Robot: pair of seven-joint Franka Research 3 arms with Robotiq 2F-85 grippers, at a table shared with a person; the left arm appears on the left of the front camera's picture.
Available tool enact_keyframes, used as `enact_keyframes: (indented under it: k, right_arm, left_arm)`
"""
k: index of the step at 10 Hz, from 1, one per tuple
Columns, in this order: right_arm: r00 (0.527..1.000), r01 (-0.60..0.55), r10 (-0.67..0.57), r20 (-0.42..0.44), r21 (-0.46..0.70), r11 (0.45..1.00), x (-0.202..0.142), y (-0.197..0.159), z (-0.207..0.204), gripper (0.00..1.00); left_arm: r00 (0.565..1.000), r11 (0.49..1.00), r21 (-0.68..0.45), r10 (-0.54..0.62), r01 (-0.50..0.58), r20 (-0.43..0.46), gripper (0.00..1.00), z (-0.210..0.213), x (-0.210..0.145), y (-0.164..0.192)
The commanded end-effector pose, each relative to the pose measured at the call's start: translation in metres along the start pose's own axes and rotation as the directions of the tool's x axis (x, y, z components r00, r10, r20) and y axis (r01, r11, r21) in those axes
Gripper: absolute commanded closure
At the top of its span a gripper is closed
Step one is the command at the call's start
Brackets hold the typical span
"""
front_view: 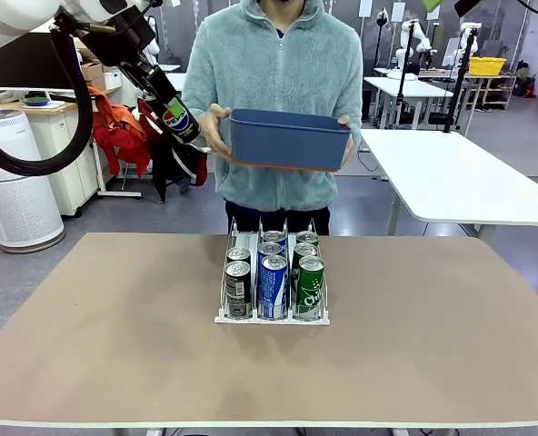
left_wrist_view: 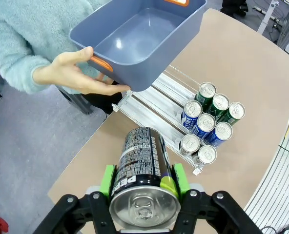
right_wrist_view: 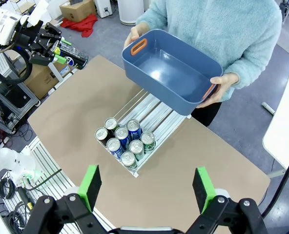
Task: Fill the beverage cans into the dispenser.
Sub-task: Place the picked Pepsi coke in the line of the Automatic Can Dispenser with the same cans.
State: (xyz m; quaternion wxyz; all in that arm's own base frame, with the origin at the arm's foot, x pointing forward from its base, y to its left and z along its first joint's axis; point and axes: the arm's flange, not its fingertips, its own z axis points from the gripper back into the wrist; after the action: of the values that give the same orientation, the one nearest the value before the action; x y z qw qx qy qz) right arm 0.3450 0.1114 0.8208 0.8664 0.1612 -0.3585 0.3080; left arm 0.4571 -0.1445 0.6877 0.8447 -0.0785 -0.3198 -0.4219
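Left arm is up high and reaching out, wrist tilted down, with the left gripper (left_wrist_view: 143,181) clamped tight, green pads (left_wrist_view: 107,179) pressing both sides of what it's carrying. Right gripper (right_wrist_view: 147,187) hangs way above, pointing down, jaws spread as wide as they go. The person's hands (left_wrist_view: 76,74) are raised at chest height, one gripping each end of their load.

"PEPSI" reads in white along the black can (left_wrist_view: 140,168) in the left gripper (left_wrist_view: 143,181); its round Pepsi logo faces the front camera.
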Motion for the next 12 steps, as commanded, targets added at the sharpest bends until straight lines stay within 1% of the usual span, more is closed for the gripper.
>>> enact_keyframes:
  k: [1, 4, 5, 6, 7, 9, 10, 11, 12]
  right_arm:
    - [1.000, 0.000, 0.000, 0.004, -0.002, 1.000, 0.000, 0.000, 0.000, 0.00]
    - [1.000, 0.000, 0.000, 0.004, -0.002, 1.000, 0.000, 0.000, 0.000, 0.00]
    - [1.000, 0.000, 0.000, 0.004, -0.002, 1.000, 0.000, 0.000, 0.000, 0.00]
    - [1.000, 0.000, 0.000, 0.004, -0.002, 1.000, 0.000, 0.000, 0.000, 0.00]
    - [1.000, 0.000, 0.000, 0.004, -0.002, 1.000, 0.000, 0.000, 0.000, 0.00]
    - [1.000, 0.000, 0.000, 0.004, -0.002, 1.000, 0.000, 0.000, 0.000, 0.00]
    - [1.000, 0.000, 0.000, 0.004, -0.002, 1.000, 0.000, 0.000, 0.000, 0.00]
    - [1.000, 0.000, 0.000, 0.004, -0.002, 1.000, 0.000, 0.000, 0.000, 0.00]
    - [1.000, 0.000, 0.000, 0.004, -0.002, 1.000, 0.000, 0.000, 0.000, 0.00]
  left_arm:
    - [1.000, 1.000, -0.008, -0.018, 0.018, 0.012, 0.61, 0.001, 0.000, 0.001]
    - [1.000, 1.000, -0.008, -0.018, 0.018, 0.012, 0.61, 0.001, 0.000, 0.001]
    - [1.000, 1.000, 0.000, 0.000, 0.000, 0.000, 0.42, 0.000, 0.000, 0.000]
    - [0.996, 0.995, 0.048, 0.084, -0.083, -0.024, 0.42, -0.003, 0.001, -0.024]
    - [0.991, 0.992, 0.053, 0.121, -0.118, -0.052, 0.42, -0.005, -0.002, -0.044]
    - [0.985, 0.990, 0.061, 0.132, -0.126, -0.113, 0.42, -0.008, -0.017, -0.081]
    - [0.984, 0.997, -0.006, 0.079, -0.081, -0.160, 0.42, -0.014, -0.024, -0.106]
    - [0.986, 0.996, -0.080, 0.024, -0.037, -0.166, 0.42, -0.012, -0.036, -0.116]
    - [0.989, 0.994, -0.105, -0.004, -0.012, -0.150, 0.42, -0.006, -0.044, -0.130]
